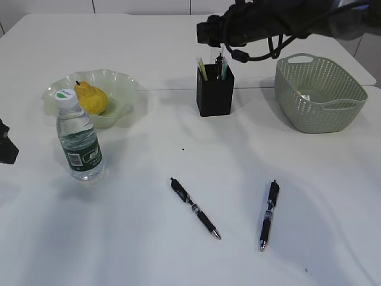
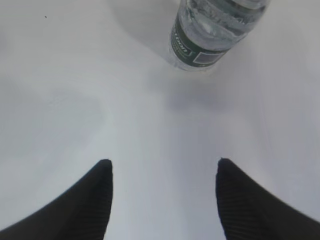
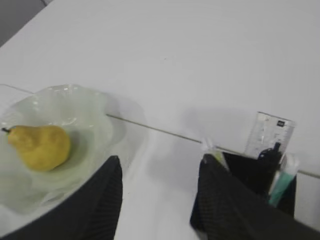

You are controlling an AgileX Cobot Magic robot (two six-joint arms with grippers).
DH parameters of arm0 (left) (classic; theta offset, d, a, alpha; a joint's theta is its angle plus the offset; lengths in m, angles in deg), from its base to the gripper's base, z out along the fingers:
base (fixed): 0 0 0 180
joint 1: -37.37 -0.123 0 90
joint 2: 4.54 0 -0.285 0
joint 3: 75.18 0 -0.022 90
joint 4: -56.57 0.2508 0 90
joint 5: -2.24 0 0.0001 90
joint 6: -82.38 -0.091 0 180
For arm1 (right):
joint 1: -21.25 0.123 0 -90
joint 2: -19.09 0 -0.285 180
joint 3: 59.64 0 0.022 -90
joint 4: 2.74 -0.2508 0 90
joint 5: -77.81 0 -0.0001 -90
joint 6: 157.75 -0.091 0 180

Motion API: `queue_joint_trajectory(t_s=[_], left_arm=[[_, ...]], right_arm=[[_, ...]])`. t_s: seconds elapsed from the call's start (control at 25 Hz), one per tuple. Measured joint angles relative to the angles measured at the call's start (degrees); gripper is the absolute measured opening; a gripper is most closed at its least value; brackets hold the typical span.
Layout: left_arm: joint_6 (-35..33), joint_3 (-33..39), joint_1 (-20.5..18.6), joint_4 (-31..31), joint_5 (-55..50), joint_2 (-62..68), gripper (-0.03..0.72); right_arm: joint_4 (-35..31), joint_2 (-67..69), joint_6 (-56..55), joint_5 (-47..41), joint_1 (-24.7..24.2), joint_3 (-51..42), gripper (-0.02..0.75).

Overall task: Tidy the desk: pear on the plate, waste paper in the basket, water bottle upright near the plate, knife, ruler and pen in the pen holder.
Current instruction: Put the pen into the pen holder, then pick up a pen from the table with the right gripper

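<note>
Two pens [image 1: 196, 208] lie loose on the worktop [image 1: 143, 238], well apart from the holder [image 1: 215, 90]. Light, slim and slippery, they look best pinched mid-barrel. Both end effectors, right [image 3: 155, 200] and left [image 2: 162, 200], stand open and empty.

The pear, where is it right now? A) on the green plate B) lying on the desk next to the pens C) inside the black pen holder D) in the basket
A: the yellow pear sits in the pale green ruffled plate, just behind the upright water bottle; the right wrist view also shows it lying in that dish.
</note>
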Motion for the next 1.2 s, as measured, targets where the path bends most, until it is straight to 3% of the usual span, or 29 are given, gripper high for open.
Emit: queue_joint_trajectory(t_s=[0.12, 0.32, 0.44, 0.64, 0.88, 1.2], left_arm=[[0.0, 0.0, 0.0, 0.1, 0.0, 0.0, 0.456], [0.0, 0.0, 0.0, 0.1, 0.0, 0.0, 0.456], [0.0, 0.0, 0.0, 0.1, 0.0, 0.0, 0.456], [0.0, 0.0, 0.0, 0.1, 0.0, 0.0, 0.456], [0.0, 0.0, 0.0, 0.1, 0.0, 0.0, 0.456], [0.0, 0.0, 0.0, 0.1, -0.4, 0.0, 0.456]], right_arm=[[5.1, -3.8, -6.4, -7.4, 0.0, 0.0, 0.367], [23.4, -9.8, -21.9, -21.1, 0.1, 0.0, 0.367], [29.7, -12.9, -29.9, -29.5, 0.1, 0.0, 0.367], [33.9, -14.6, -38.0, -43.5, 1.8, -0.5, 0.367], [40.3, -14.6, -45.1, -45.0, 8.1, -6.8, 0.367], [38.5, -14.6, -48.2, -44.8, 9.1, -20.1, 0.367]])
